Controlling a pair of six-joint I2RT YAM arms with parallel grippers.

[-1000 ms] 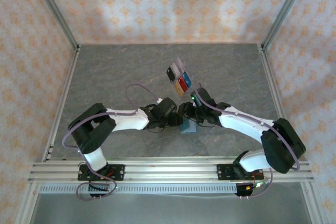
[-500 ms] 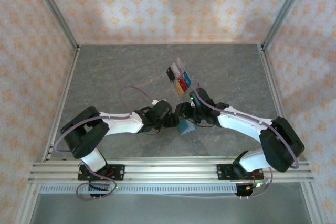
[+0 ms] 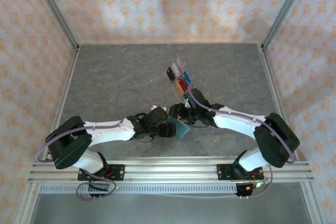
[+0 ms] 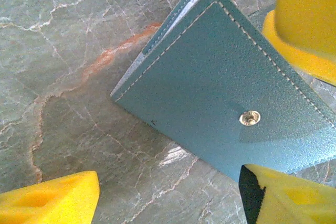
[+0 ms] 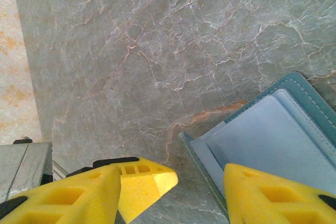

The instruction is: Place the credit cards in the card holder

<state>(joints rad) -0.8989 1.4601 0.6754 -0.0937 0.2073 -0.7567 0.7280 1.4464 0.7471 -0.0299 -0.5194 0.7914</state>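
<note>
Left gripper jaws wide apart beside teal card holder on counter. Right gripper at its pale inside – clamped or not, can't tell. Credit cards sit in clear tray behind – 0 loaded, all left.

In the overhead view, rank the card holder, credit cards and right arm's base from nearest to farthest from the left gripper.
1. card holder, just right of the left gripper
2. credit cards, farther back, mid-table
3. right arm's base, near right edge
</note>
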